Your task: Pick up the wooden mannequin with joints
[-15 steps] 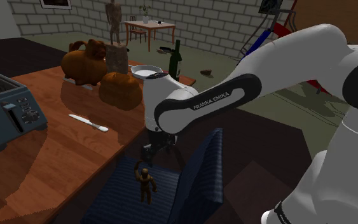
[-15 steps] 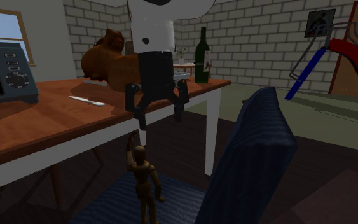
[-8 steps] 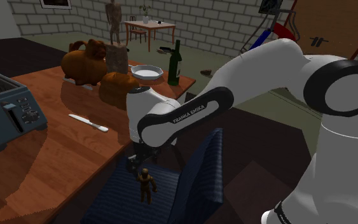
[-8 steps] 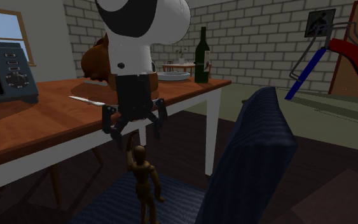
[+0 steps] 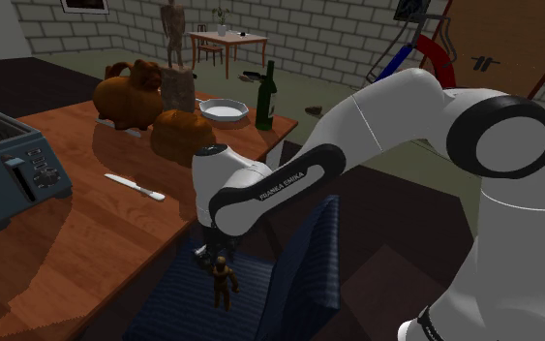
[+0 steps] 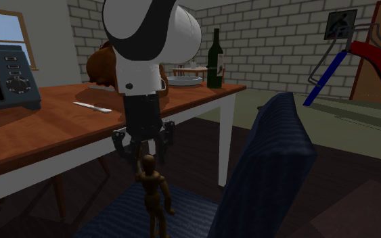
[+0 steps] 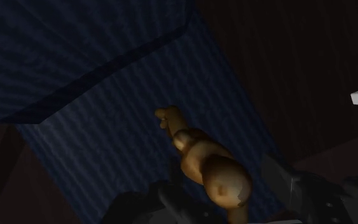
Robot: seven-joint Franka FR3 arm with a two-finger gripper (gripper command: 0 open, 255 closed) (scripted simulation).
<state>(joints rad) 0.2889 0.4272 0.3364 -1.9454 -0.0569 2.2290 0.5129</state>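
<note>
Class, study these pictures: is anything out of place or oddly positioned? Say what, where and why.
Yes: the jointed mannequin stands upright on the seat of the dark blue chair, beside the table rather than on it. A figurine on a seat looks misplaced. The open gripper is right over its head.

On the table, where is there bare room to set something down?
The table is bare between the toaster and the knife, and from the knife to the edge by the blue chair. The far end is crowded: brown figures, bowl, bottle.
</note>
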